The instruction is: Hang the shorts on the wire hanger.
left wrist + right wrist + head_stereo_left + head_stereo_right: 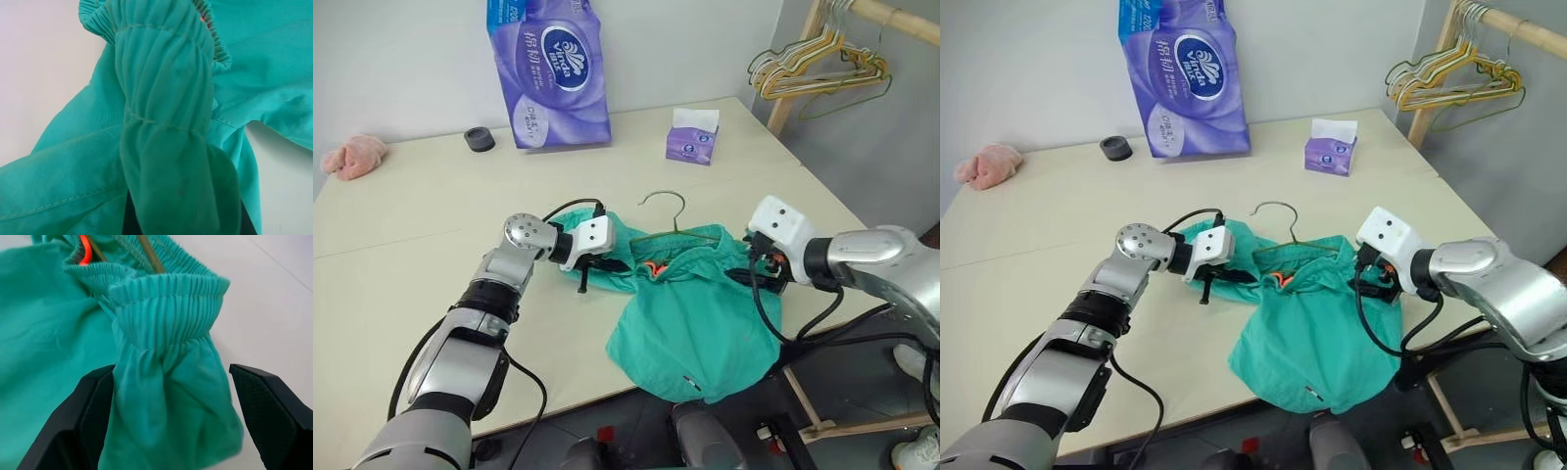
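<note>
- Left gripper [604, 262]: clamped on waistband of shorts [695, 318].
- Right gripper [168, 423]: spread wide, straddling waistband end.
- Wire hanger [668, 223]: threaded inside waistband on surface [431, 225].

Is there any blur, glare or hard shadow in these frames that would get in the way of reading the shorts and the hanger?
Head views: even, soft light, no glare; the shorts and wire hanger read clearly. Left wrist view: waistband folds sharp, fabric nearest the lens soft. Right wrist view: waistband crisp, the right gripper fingers slightly soft, the table behind pale and washed out.
</note>
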You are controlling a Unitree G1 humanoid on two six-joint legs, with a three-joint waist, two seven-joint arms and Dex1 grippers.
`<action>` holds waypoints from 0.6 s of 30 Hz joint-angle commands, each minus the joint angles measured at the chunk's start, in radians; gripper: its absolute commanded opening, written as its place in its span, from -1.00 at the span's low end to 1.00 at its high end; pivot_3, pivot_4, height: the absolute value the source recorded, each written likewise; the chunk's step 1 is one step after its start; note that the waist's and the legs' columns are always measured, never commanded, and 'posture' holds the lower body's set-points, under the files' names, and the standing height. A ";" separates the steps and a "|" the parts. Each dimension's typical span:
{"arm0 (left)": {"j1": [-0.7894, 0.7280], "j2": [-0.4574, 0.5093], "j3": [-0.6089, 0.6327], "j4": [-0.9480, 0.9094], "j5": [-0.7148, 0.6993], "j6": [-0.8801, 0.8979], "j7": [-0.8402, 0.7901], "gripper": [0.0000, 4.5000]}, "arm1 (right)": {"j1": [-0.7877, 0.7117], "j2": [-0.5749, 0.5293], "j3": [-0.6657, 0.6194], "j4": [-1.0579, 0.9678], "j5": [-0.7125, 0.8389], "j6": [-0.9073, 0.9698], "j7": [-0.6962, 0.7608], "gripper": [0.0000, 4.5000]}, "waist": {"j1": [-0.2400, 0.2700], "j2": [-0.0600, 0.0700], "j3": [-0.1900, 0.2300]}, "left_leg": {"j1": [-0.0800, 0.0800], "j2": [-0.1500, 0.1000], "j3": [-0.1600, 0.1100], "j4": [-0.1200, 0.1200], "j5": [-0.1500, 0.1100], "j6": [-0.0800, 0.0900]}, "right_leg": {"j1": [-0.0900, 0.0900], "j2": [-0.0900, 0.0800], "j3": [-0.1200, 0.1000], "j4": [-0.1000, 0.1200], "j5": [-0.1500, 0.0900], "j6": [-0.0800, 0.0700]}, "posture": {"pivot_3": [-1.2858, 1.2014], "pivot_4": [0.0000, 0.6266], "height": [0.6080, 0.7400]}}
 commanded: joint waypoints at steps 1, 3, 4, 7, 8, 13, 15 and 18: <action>-0.017 0.001 0.021 -0.033 -0.018 -0.005 -0.006 -1.00 | -0.067 0.017 0.054 0.043 -0.056 -0.068 0.066 0.74 | -0.003 0.000 0.000 | 0.000 0.000 0.000 0.000 0.000 0.000 | 0.000 0.000 0.000 0.000 0.000 0.000 | -0.24 -0.71 1.00; -0.018 0.002 0.020 -0.035 -0.016 -0.006 -0.009 -1.00 | -0.094 0.037 0.085 0.078 -0.072 -0.087 0.100 0.74 | -0.006 0.000 0.000 | 0.000 0.000 0.000 0.000 0.000 0.000 | 0.000 0.000 0.000 0.000 0.000 0.000 | -0.23 -0.72 1.00; -0.018 0.003 0.019 -0.035 -0.015 -0.008 -0.009 -1.00 | -0.103 0.043 0.095 0.090 -0.082 -0.095 0.114 0.74 | -0.007 0.000 0.000 | 0.000 0.000 0.000 0.000 0.000 0.000 | 0.000 0.000 0.000 0.000 0.000 0.000 | -0.23 -0.72 1.00; -0.020 0.005 0.022 -0.037 -0.016 -0.007 -0.010 -1.00 | -0.121 0.048 0.125 0.110 -0.109 -0.124 0.165 0.33 | -0.009 0.000 0.000 | 0.000 0.000 -0.001 0.000 0.000 0.000 | 0.000 0.000 -0.001 0.000 0.000 0.000 | -0.23 -0.73 1.00; -0.020 0.004 0.025 -0.039 -0.020 -0.003 -0.010 -1.00 | -0.124 0.050 0.134 0.114 -0.117 -0.131 0.178 0.20 | -0.011 0.000 0.000 | 0.000 0.000 -0.001 0.000 0.000 0.000 | 0.000 -0.001 -0.002 0.000 0.000 0.000 | -0.23 -0.72 1.00; -0.020 -0.008 0.050 -0.047 -0.044 0.008 0.008 -1.00 | -0.119 0.073 0.149 0.127 -0.159 -0.147 0.209 -0.56 | -0.018 0.000 0.000 | 0.000 -0.001 -0.002 0.000 0.000 0.000 | 0.000 -0.002 -0.002 0.000 0.000 0.000 | -0.22 -0.72 1.00; -0.023 -0.013 0.059 -0.047 -0.054 0.020 0.014 -1.00 | -0.116 0.079 0.147 0.130 -0.171 -0.148 0.217 -0.84 | -0.021 0.000 0.000 | 0.000 -0.001 -0.002 0.000 0.000 0.000 | 0.000 -0.002 -0.002 0.000 0.000 0.000 | -0.22 -0.72 1.00; -0.040 -0.014 0.087 -0.032 -0.070 0.062 0.033 -1.00 | -0.105 0.082 0.148 0.137 -0.198 -0.161 0.229 -0.99 | -0.024 0.000 -0.001 | 0.000 0.000 -0.002 0.000 0.000 0.000 | 0.000 -0.002 -0.002 0.000 0.000 0.000 | -0.22 -0.73 1.00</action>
